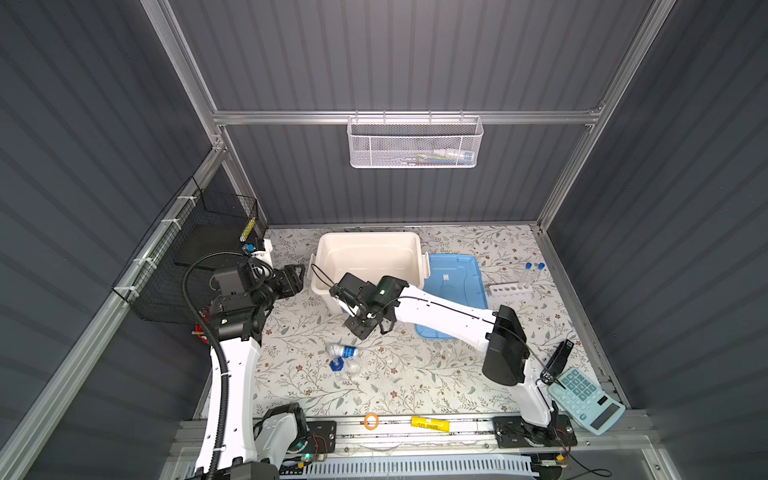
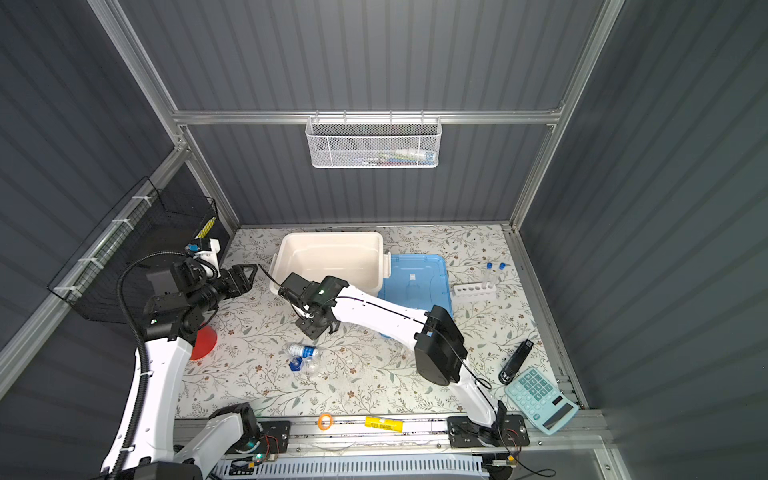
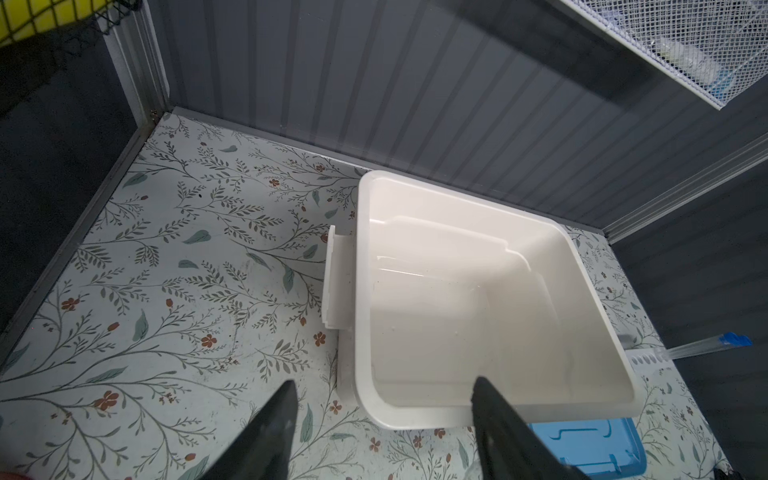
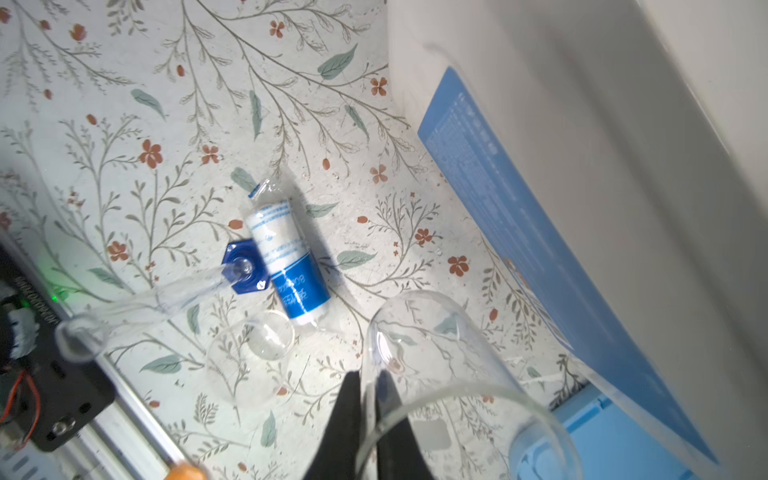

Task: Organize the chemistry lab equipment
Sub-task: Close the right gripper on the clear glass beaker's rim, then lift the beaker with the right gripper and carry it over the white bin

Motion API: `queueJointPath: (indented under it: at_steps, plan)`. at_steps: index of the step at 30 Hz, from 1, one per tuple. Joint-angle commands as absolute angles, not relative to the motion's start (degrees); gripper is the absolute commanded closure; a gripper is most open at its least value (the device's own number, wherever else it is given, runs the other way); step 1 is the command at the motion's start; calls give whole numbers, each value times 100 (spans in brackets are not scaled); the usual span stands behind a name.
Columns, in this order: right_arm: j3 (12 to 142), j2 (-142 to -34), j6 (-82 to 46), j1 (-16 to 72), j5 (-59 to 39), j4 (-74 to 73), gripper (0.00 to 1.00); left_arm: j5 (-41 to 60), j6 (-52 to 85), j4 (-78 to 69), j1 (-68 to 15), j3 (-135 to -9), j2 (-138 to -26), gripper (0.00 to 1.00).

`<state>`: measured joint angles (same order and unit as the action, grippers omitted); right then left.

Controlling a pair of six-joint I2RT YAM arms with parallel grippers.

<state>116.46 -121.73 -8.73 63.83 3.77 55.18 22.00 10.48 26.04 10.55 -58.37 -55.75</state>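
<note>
My left gripper (image 3: 384, 384): fingers spread, nothing between them. White tub (image 3: 360, 291) sits just ahead of it.

My right gripper (image 4: 370, 386): clenched on the wall of a clear vessel (image 4: 436, 332), probably a beaker; the glass is hard to read.

On the mat (image 4: 124, 166) beyond those fingertips: white blue-labelled bottle (image 4: 286, 253) lying flat, cylinder on blue hexagonal base (image 4: 243, 270) beside it, round flask (image 4: 253, 345) near.

White holed rack (image 1: 509, 289) with blue-capped tubes (image 1: 528, 266) stands well apart, to the right of my right gripper.

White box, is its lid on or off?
Off. The white box stands open-topped, and the blue lid lies on the table beside it.
</note>
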Motion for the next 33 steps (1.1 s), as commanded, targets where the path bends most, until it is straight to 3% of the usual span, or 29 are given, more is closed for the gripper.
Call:
queueJointPath:
  at_steps: [1, 11, 23, 33]
  plan:
    - [11566, -11843, -820, 6394, 25, 5774, 90, 2342, 995, 2505, 1021, -5765, -5496, 33]
    - [12173, -11403, -626, 6351, -30, 6579, 90, 2400, 861, 2529, 986, -5897, -5596, 33]
    - [13753, -11747, -438, 5646, 12, 7100, 89, 1735, 756, 2252, 81, -6044, -5892, 32]
    - [14673, -12598, -76, 4834, 230, 6590, 89, 1824, 612, 2276, 9, -6440, -6403, 32]
